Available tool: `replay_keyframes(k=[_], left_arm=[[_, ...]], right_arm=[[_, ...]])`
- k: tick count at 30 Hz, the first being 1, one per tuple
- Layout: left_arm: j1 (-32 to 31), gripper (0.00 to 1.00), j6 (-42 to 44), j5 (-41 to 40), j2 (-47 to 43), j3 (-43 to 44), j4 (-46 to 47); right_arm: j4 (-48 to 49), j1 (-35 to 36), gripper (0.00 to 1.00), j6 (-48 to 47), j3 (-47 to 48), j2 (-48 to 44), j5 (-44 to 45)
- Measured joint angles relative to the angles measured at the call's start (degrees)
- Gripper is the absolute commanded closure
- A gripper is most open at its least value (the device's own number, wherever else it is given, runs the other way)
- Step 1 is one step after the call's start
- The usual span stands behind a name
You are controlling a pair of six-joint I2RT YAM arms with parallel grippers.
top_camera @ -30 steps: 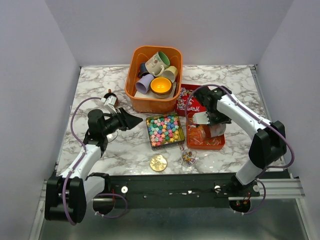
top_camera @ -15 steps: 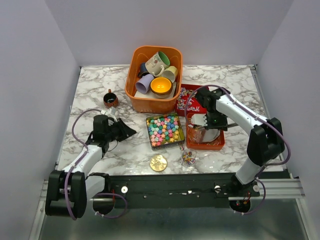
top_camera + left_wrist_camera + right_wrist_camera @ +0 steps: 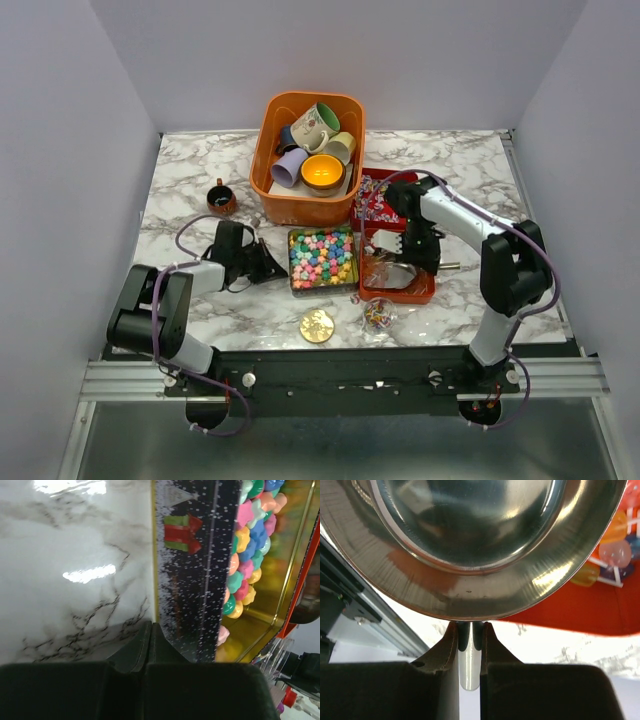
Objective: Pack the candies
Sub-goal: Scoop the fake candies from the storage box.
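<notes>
The speckled multicolour candies (image 3: 324, 256) (image 3: 246, 545) fill a dark square tin (image 3: 292, 262) (image 3: 192, 580) in the middle of the table. My left gripper (image 3: 272, 268) (image 3: 151, 626) lies low at the tin's left wall, shut with nothing between its fingers. Lollipops of several colours lie in a red tray (image 3: 432, 288) (image 3: 600, 617) to the right of the tin. My right gripper (image 3: 418, 262) (image 3: 469, 630) is shut on the handle of a shiny metal scoop (image 3: 396, 277) (image 3: 470, 540), whose bowl sits low in the tray.
An orange basket (image 3: 272, 195) of ceramic mugs stands behind the tin. A small dark mug (image 3: 221, 196) is at the left. A second red tray, with wrapped candies, lies behind the first. A gold disc (image 3: 317, 325) and a small clear jar of candies (image 3: 378, 314) lie near the front edge.
My left gripper has dropped low, swung in to the tin's left wall, and closed. My right gripper has lowered the scoop into the red tray. Tin and tray have shifted slightly left.
</notes>
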Motion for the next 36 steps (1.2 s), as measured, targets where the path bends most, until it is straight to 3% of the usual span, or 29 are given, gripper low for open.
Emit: replay_keyframes(k=[14,27,36], left_arm=[[-1.42,0.95,2.16,1.40,6.91,6.93,-0.44],[-0.02,0.83,9.20,2.03,7.28,11.06,-7.17],[3.41,0.68,16.70,9.07,6.99,11.69,-10.88]], right_arm=[[13.42,-5.55,0.99,-2.47,-6.78,-5.40,-8.76],[23.06,-13.18,0.99,-9.22,-12.72,-11.87,-23.21],[27.78,-17.64,1.00,-11.13,-17.35,-15.80,-31.69]])
